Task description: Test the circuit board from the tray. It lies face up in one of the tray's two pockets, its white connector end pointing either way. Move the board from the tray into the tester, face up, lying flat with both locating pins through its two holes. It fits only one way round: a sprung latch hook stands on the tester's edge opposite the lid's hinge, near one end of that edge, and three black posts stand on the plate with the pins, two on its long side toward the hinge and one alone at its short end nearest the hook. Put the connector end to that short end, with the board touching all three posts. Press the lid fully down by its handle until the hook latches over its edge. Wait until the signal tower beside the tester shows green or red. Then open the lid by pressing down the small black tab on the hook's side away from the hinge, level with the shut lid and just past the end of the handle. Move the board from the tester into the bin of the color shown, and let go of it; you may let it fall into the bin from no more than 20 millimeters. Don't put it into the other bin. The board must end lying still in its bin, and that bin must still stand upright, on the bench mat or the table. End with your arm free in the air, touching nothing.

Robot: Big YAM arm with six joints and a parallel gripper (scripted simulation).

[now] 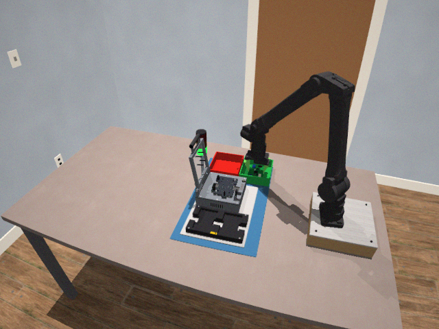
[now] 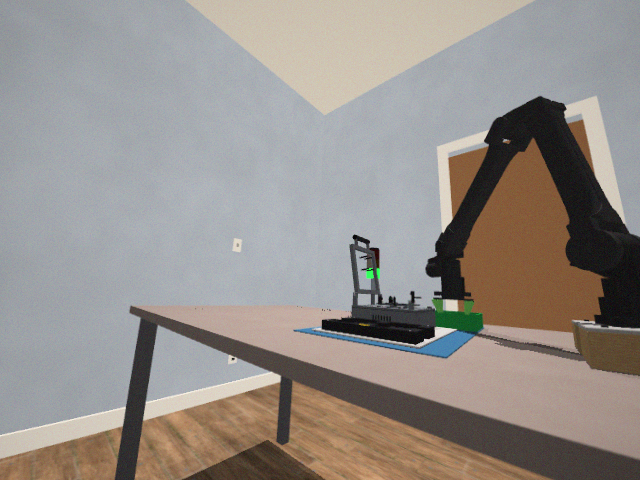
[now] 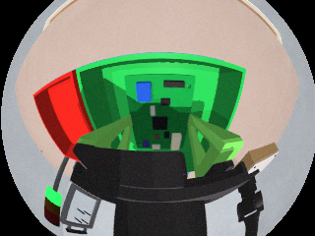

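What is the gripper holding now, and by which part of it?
The gripper holds the circuit board by its two long side edges, inside the green bin.
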